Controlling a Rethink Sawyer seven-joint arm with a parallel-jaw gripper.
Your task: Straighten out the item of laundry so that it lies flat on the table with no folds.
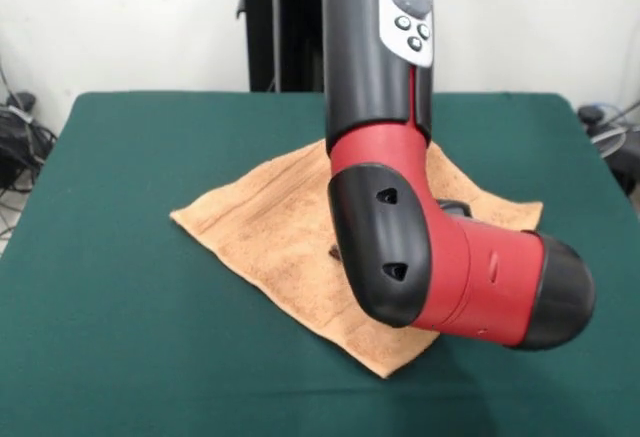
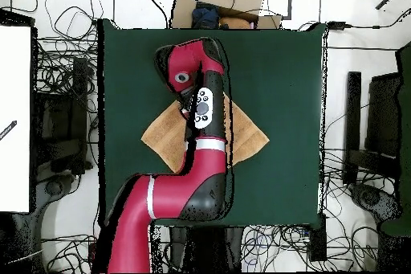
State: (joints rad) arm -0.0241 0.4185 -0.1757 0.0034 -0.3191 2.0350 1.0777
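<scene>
Green-topped table (image 1: 120,287) in a room with white walls and cable clutter all around on the floor. The claw itself is tucked under the bulky red and black arm (image 1: 440,267), so can't tell if it's wide or narrow. Right beneath the arm sits the peach-orange towel (image 1: 270,232), spread out diamond-wise around mid-table, its corners poking out on either side of the arm.

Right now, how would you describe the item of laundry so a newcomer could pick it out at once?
Start at the dark green table. Near its middle, partly hidden under the red and black arm, lies the towel, turned like a diamond. It is the only peach-orange cloth on the green top.
</scene>
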